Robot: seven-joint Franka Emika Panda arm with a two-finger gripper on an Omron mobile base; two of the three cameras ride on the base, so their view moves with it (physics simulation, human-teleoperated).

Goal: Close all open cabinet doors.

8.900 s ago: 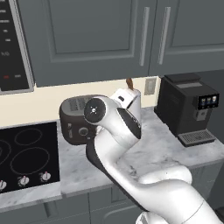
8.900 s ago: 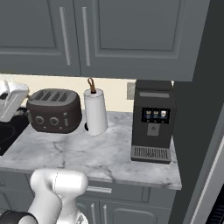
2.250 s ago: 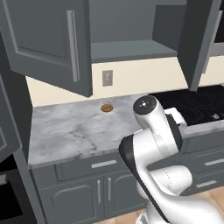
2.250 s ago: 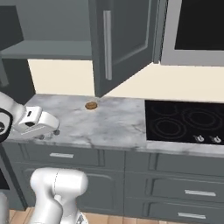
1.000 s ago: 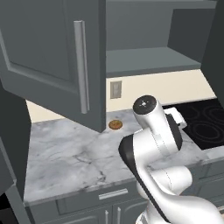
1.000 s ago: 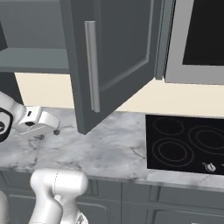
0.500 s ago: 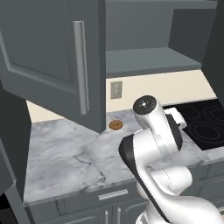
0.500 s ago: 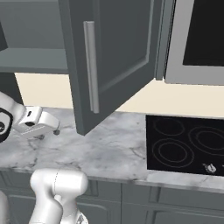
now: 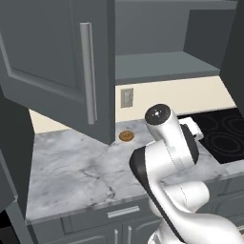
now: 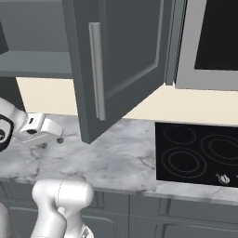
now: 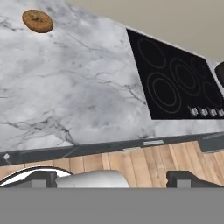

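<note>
Dark grey cabinet doors hang above the marble surface [image 9: 71,167], and one of them, an open door [image 9: 57,62], stands swung out over the surface in the left base view, its long silver bar handle [image 9: 88,71] upright near its free edge. The right base view shows the other open door [image 10: 121,56], angled out toward the camera with its handle [image 10: 96,69] on the near edge, and behind it the bare cabinet shelf [image 10: 37,62]. In the left base view the shelf [image 9: 157,66] lies exposed to the right of the door, with a second open door's edge [image 9: 236,52] at the far right of the frame. A small round brown cookie-like item [image 9: 126,136] lies on the marble near the back wall, below a wall outlet [image 9: 126,97]. A black cooktop [image 10: 200,158] is set into the surface to the right, under a microwave [image 10: 209,42]. The end effector [image 10: 59,138] hangs high above the surface, near the height of the open doors' lower edges and touching nothing; its jaws stand wide apart with nothing between them. In the hand view the two dark fingertips [image 11: 188,179] sit far apart at the bottom, looking down over the marble [image 11: 78,96], the cookie-like item [image 11: 37,21], the cooktop [image 11: 175,83] and a strip of wooden floor [image 11: 144,162].
</note>
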